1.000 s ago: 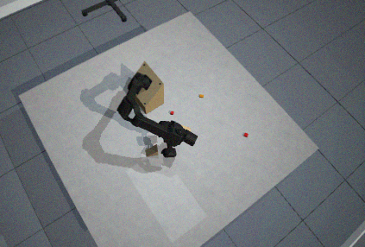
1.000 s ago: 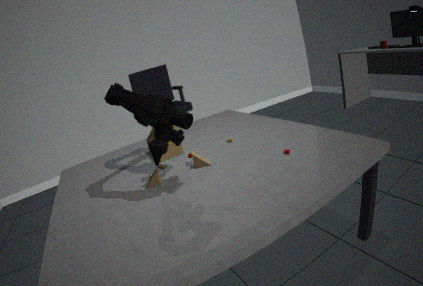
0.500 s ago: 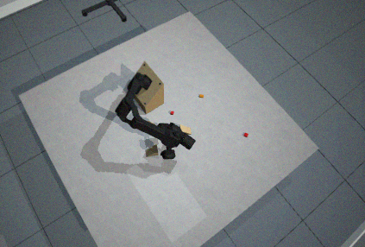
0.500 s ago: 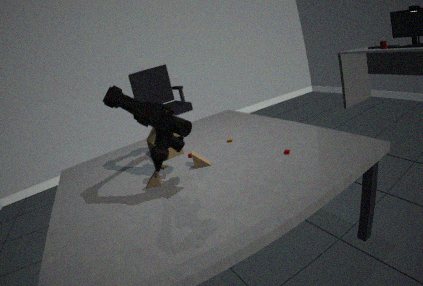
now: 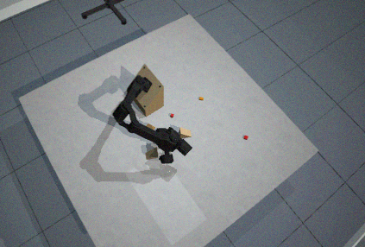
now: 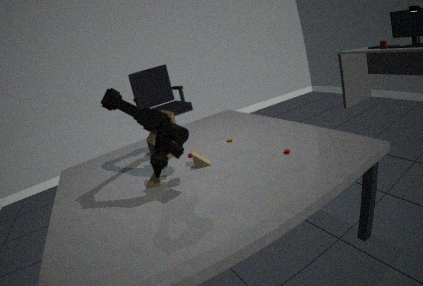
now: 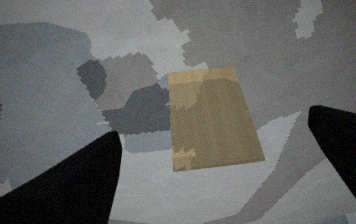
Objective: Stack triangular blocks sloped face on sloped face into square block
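Note:
One triangular wooden block (image 5: 152, 154) (image 6: 154, 184) (image 7: 215, 125) stands on the table near the hand. In the wrist view it shows between the two fingertips, at a distance beyond them. The other triangular block (image 5: 185, 133) (image 6: 201, 161) lies apart from it, with its slope showing in the exterior view; the arm hides part of it in the top view. My gripper (image 5: 166, 159) (image 6: 157, 175) (image 7: 215, 128) is wide open and empty, above the first block. Whether a fingertip touches that block cannot be told from the top and exterior views.
A large wooden stand holds the arm's base. A small wooden piece (image 5: 150, 126) shows partly behind the arm. Small red pieces (image 5: 172, 115) (image 6: 287, 151) and an orange piece (image 5: 201, 98) (image 6: 229, 140) lie on the table (image 5: 253, 173) (image 6: 283, 190).

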Controlling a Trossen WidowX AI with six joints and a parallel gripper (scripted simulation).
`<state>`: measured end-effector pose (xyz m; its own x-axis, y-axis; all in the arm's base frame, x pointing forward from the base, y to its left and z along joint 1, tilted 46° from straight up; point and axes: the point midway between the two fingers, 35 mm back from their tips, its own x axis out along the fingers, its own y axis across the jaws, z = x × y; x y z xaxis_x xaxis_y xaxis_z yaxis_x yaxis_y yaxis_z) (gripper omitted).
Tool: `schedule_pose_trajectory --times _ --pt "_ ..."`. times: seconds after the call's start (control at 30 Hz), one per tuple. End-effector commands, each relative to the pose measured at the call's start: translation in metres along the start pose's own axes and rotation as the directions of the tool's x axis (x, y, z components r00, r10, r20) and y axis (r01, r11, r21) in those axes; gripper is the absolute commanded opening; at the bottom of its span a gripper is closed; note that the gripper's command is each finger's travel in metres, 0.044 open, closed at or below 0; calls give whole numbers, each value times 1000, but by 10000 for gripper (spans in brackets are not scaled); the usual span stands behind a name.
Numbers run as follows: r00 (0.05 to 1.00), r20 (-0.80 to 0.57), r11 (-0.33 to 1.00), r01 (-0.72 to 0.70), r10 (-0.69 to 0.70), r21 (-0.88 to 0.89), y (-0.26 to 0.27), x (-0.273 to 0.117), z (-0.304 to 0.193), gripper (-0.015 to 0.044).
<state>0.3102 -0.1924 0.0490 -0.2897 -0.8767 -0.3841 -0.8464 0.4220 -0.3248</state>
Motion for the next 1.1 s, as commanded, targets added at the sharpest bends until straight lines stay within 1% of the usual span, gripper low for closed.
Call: schedule_pose_trajectory --times 0.0,0.93,1.07 --pt "1000 -1 1000 4 -4 3 -1 6 -3 440" --pt "1000 -25 1000 7 -7 4 1 49 -11 440" --pt "1000 -25 1000 7 -7 4 1 49 -11 335"
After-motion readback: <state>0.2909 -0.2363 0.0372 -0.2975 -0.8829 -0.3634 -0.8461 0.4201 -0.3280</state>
